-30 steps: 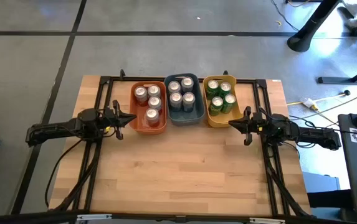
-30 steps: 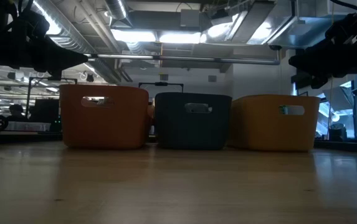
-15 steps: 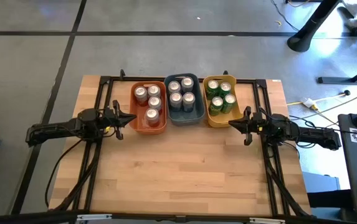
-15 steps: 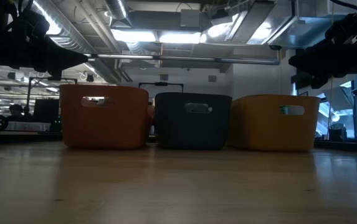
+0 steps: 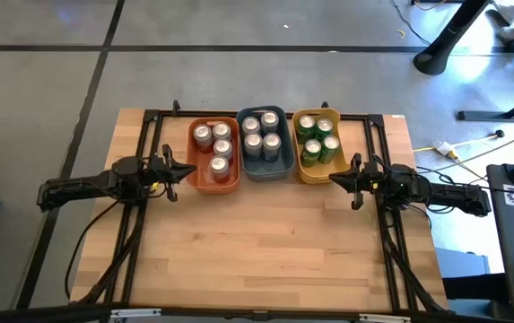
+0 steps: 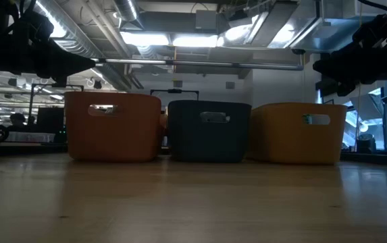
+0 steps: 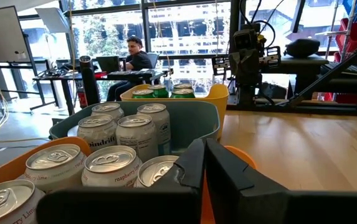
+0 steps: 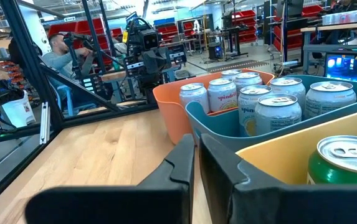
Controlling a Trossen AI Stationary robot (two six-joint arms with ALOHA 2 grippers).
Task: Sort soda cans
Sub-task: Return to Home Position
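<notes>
Seen from above, the soda cans (image 5: 255, 141) stand sorted in three bins side by side at the far edge of the table (image 5: 265, 251): silver-topped ones in the orange bin (image 5: 192, 154) and the blue bin (image 5: 241, 163), green ones in the yellow bin (image 5: 297, 163). The left gripper (image 5: 185, 170) sits just beside the orange bin and the right gripper (image 5: 335, 178) just beside the yellow one. At table height the bin walls hide the cans (only dark arm shapes show in the upper corners), and each wrist camera shows its own fingers (image 7: 189, 167) drawn together to a thin slit, holding nothing, with upright cans in the bins beyond.
</notes>
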